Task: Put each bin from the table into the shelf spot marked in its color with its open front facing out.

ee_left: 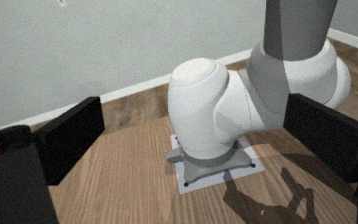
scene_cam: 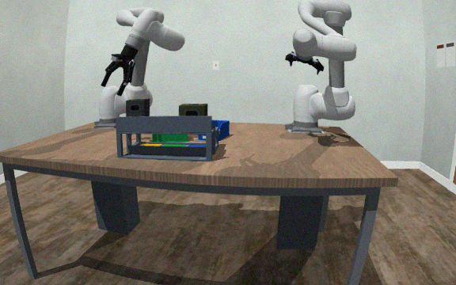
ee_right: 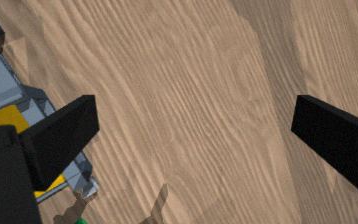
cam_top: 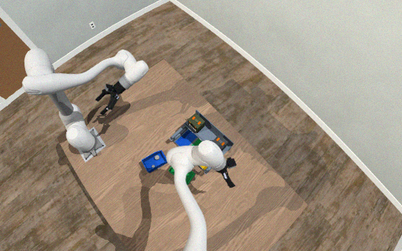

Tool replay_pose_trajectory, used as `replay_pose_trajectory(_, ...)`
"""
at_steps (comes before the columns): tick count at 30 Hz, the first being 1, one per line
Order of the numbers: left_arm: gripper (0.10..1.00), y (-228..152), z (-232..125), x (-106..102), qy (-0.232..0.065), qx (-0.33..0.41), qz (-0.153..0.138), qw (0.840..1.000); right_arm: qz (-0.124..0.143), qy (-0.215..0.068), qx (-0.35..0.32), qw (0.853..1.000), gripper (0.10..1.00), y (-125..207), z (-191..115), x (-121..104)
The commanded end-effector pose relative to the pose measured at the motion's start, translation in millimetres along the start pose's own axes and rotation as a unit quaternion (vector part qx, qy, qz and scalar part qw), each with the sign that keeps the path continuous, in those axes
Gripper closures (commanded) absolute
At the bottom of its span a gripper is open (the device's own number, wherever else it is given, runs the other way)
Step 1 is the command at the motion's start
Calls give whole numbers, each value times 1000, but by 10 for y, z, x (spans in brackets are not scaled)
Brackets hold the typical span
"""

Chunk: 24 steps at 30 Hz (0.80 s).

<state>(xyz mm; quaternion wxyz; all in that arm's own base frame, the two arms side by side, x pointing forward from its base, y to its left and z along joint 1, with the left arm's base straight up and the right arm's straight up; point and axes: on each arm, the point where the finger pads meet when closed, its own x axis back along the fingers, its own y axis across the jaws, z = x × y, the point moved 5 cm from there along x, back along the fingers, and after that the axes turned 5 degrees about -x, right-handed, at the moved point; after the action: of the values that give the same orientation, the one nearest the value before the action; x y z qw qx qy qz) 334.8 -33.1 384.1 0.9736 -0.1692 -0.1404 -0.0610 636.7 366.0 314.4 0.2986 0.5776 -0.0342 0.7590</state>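
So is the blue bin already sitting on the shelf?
No, the blue bin rests on the table, beside the shelf.
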Motion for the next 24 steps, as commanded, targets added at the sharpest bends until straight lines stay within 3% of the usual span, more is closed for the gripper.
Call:
replay_pose_trajectory(1, 98, -1, 4, 2, 0, 0, 0, 1000, 4, -24, 20, 1000, 98, 238, 225, -113)
replay_pose_trajectory(11, 98, -1, 4, 2, 0, 0, 0, 1000, 32, -83, 74, 993, 98, 988, 800, -433)
replay_pose_trajectory(13, 98, -1, 4, 2, 0, 0, 0, 1000, 32, -83, 74, 993, 98, 988, 800, -433)
replay_pose_trajectory(24, 98, -1, 4, 2, 0, 0, 0, 1000, 78, -123, 121, 982, 98, 1740, 1235, -688)
